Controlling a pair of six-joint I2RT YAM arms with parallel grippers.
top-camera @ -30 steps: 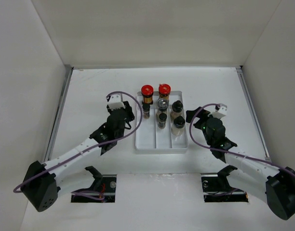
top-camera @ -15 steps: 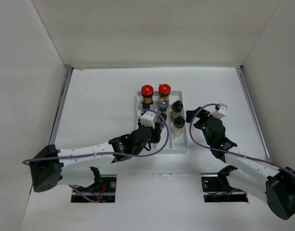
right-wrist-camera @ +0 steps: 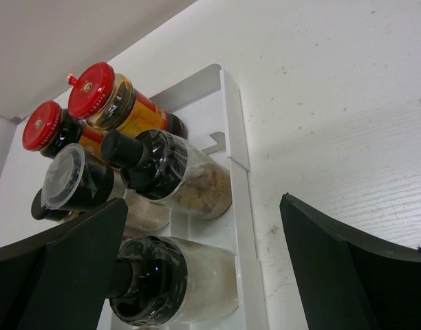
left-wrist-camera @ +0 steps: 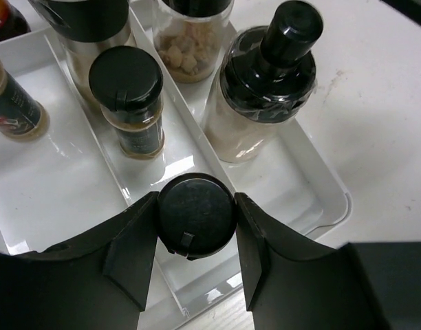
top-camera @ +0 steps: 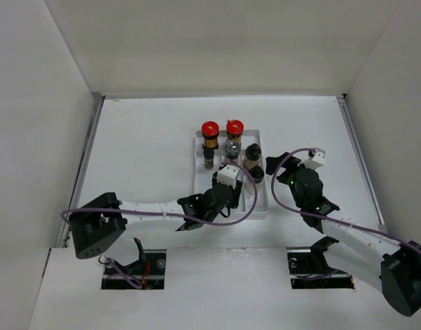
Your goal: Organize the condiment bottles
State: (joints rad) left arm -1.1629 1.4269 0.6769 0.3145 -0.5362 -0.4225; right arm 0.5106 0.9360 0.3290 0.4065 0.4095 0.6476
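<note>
The left gripper (left-wrist-camera: pixel 197 230) squeezes a little black-capped jar (left-wrist-camera: pixel 195 210), standing straight up over a tray wall (left-wrist-camera: pixel 197 148), and the bare middle-lane spot (left-wrist-camera: pixel 155 172) lies roughly below it (the right gripper (right-wrist-camera: pixel 203 201) gapes wide, farther away).

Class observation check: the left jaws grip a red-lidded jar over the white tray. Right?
No. The left jaws grip a black-capped jar over the white tray; the left wrist view shows it.
</note>
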